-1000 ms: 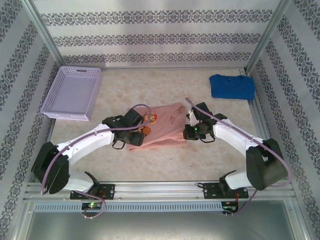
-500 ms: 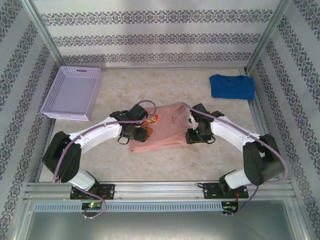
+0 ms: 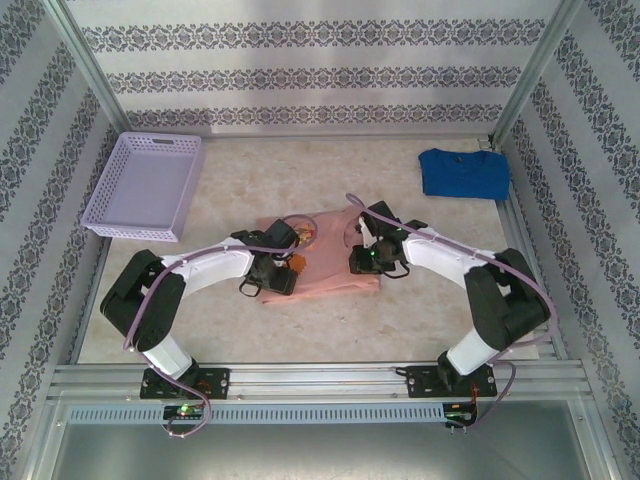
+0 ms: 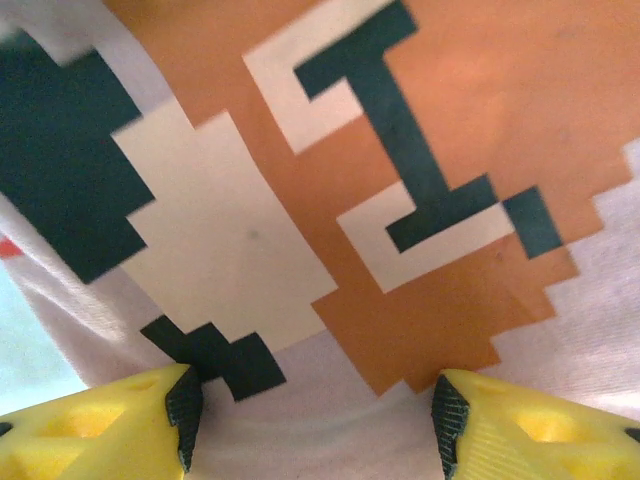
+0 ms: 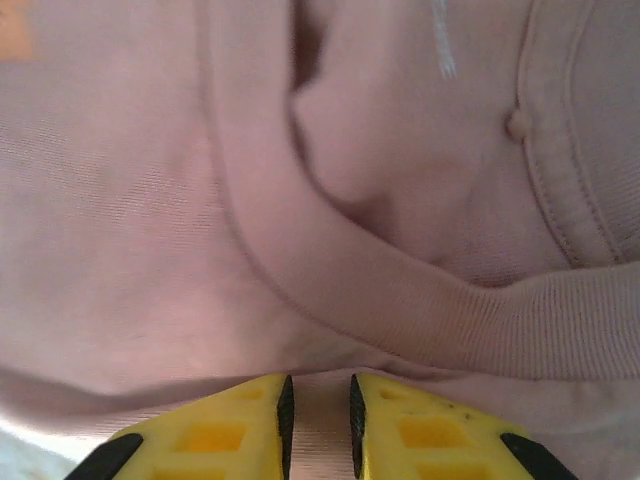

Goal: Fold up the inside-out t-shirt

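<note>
Across the middle of the surface [image 3: 400, 310] lies the t-shirt [image 3: 325, 262], a pink, roughly oblong bundle between your two arms. It sits well apart from the basket [image 3: 145, 185] at the far left and the blue shirt [image 3: 463, 173] at the far right.

Judging by that compact, layered outline, you are partway through. The cloth looks gathered in from its full spread, but its edges run uneven and one corner juts toward the far side. At least one more fold, and some squaring up, appears to be left.

Your left end effector [image 4: 312, 410] hangs low over the bundle's left part with its jaws wide. The cloth passes flat beneath them and nothing looks pinched. Your right end effector [image 5: 318, 410] is down on the right part, jaws narrowed to a slit. Pink cloth shows in that slit, yet you cannot tell whether any of it is actually caught.

From the left wrist, the print [image 4: 300, 200], blocky orange, cream and dark green, lies just ahead of the fingertips. From the right wrist, the ribbed collar [image 5: 400, 300] curves just ahead of the fingertips, with a soft fold of cloth lying between the two.
</note>
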